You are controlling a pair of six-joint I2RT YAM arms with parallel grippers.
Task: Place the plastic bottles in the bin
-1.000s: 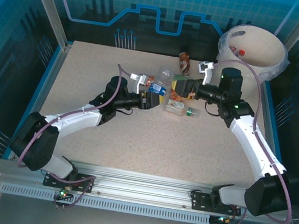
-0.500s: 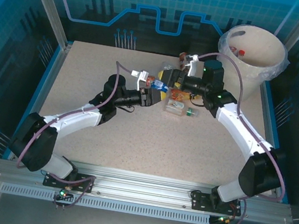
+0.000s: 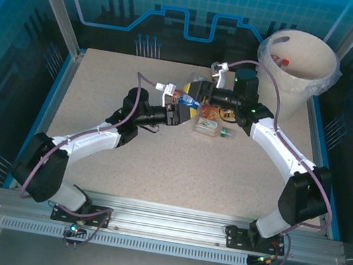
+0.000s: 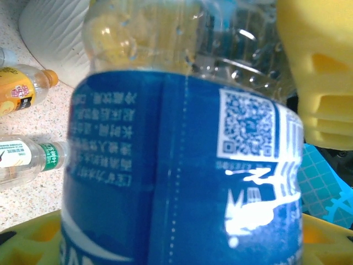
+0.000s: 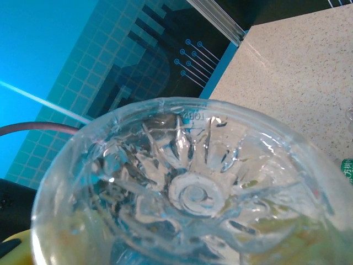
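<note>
Bottles [image 3: 211, 116] heaped on surface [image 3: 102, 94] left of bin [image 3: 295, 101] | left tool [image 3: 184, 107] clamped on blue-label bottle [image 4: 182, 182] | right tool [image 3: 201, 92] at clear bottle [image 5: 187, 193] base, grip impossible to tell | lift clear of heap, carry over bin rim, release above opening

Bright, even light; blue-label bottle [image 4: 182, 165] sharp

Left arm [image 3: 95, 136] outstretched, fingers [image 4: 317, 83] clamped
</note>
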